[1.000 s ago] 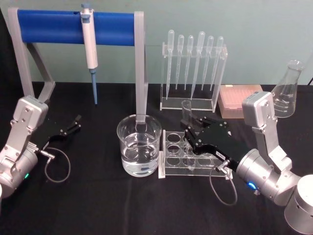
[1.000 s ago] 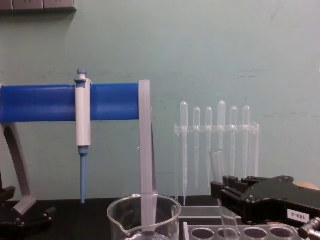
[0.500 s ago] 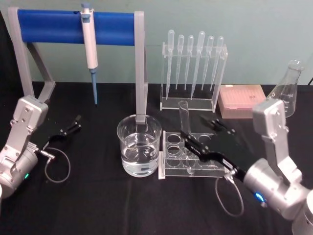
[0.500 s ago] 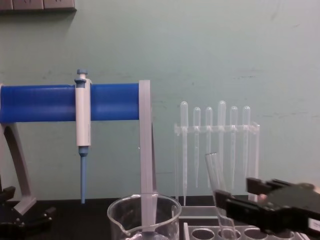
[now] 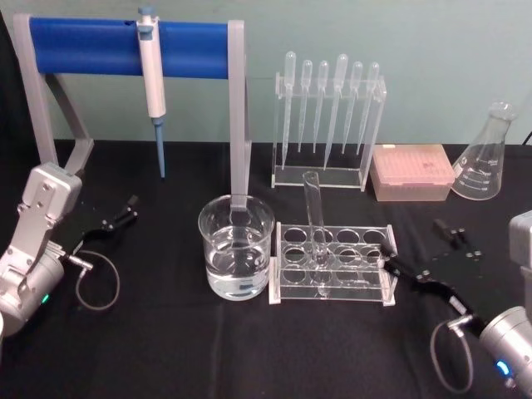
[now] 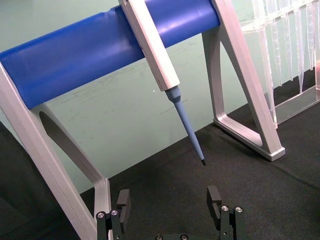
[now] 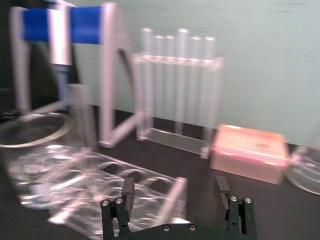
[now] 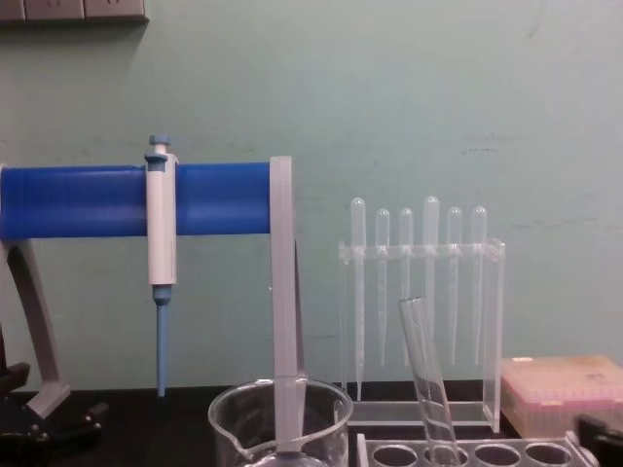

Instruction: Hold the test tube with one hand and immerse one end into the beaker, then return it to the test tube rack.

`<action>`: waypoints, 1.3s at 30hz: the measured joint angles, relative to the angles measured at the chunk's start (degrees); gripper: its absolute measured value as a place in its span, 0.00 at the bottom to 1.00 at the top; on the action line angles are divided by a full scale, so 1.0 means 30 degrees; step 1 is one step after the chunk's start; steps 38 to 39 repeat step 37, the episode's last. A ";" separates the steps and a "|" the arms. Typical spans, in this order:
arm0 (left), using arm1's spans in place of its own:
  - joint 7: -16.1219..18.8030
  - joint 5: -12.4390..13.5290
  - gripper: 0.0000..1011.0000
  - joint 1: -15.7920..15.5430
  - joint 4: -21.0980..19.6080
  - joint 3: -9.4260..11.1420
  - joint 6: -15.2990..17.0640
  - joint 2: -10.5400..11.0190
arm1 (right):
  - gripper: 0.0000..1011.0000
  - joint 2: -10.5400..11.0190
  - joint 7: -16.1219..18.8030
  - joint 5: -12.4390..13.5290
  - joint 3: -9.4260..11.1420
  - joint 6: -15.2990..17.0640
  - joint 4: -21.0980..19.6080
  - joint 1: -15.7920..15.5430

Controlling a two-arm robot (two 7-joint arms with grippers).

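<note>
1. The left hand rests low on the black worktop at the far left, below the blue-barred stand that carries the white-and-blue pipettor. In its wrist view the two fingers stand wide apart with nothing between them: released and idle.

2. The beaker sits near the middle of the worktop, partly filled with clear liquid, just left of the clear rack and almost touching it.

3. The test tube stands in a hole of that rack, on the side near the beaker, leaning a little with its open mouth up. From the chest view the lean shows plainly. No hand touches it.

4. Behind the rack stands a clear holder of plastic pipettes; to the right are a pink tip box and a conical flask.

5. The right hand lies low on the worktop just right of the rack, fingers spread and empty.

6. Handling, as a judgement: the tube is thin glass, light, stiff, smooth and breakable, so it will slip under a weak pinch and crack under a hard one. The best hold is on the bare upper part above the rack, below the mouth, lifting along its lean so that it does not bind in the hole or drag the light rack.
</note>
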 joint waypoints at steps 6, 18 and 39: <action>0.0000 0.0000 0.99 0.0001 0.0001 0.0000 0.0000 0.0001 | 0.99 -0.0819 -0.1043 -0.0778 0.0851 -0.1564 0.2213 0.0814; 0.0000 0.0000 0.99 0.0000 0.0000 -0.0001 -0.0001 0.0001 | 0.99 -0.2250 -0.2273 -0.2962 0.0576 -0.2527 0.5474 0.3070; 0.0000 0.0000 0.99 0.0001 0.0000 0.0000 0.0000 0.0001 | 0.99 -0.2406 -0.2522 -0.3981 0.0182 -0.1797 0.5847 0.3437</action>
